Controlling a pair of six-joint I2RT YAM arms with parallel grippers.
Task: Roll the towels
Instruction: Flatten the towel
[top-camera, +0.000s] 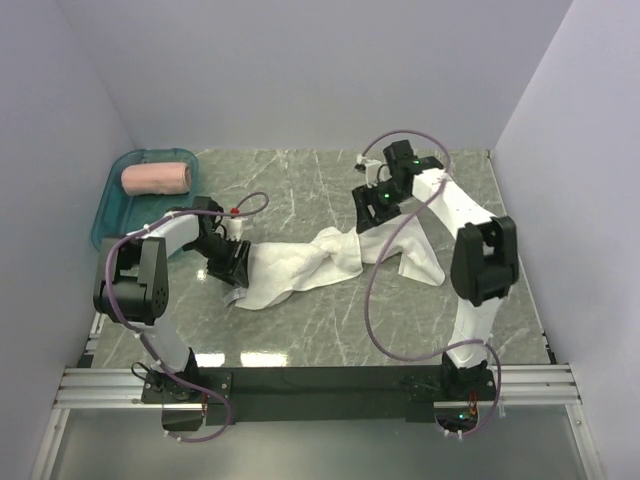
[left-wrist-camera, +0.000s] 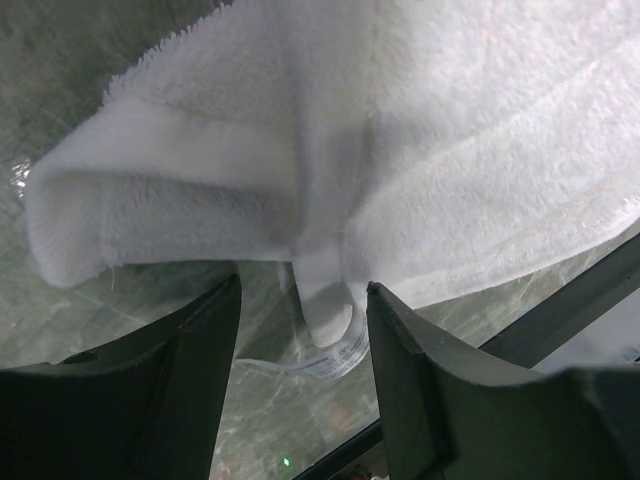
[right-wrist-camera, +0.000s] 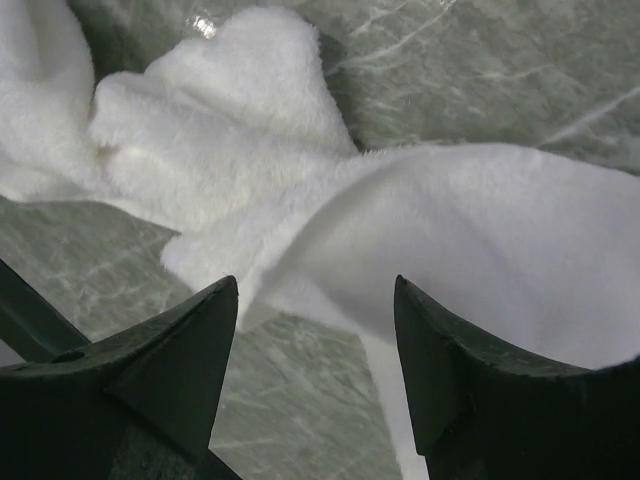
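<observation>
Holding the left claw (top-camera: 234, 284) low at the left end of the white towel (top-camera: 320, 262), spreading its jaws partway and clamping nothing; framing a folded tab of cloth and the small label (left-wrist-camera: 340, 355) in the gap between the fingers. Hanging the right claw (top-camera: 366, 226) over the towel's right part, gaping wide and gripping nothing, with fluffy folds lying just beyond the tips. Leaving the white towel bunched, twisted and unrolled, sprawling across the middle of the desk (top-camera: 300, 335) from one claw to the other, its right end trailing beneath the right arm. Resting the pink towel (top-camera: 156, 178), already rolled, inside the tray (top-camera: 104, 215) at the desk's far left corner, well apart from both claws.
</observation>
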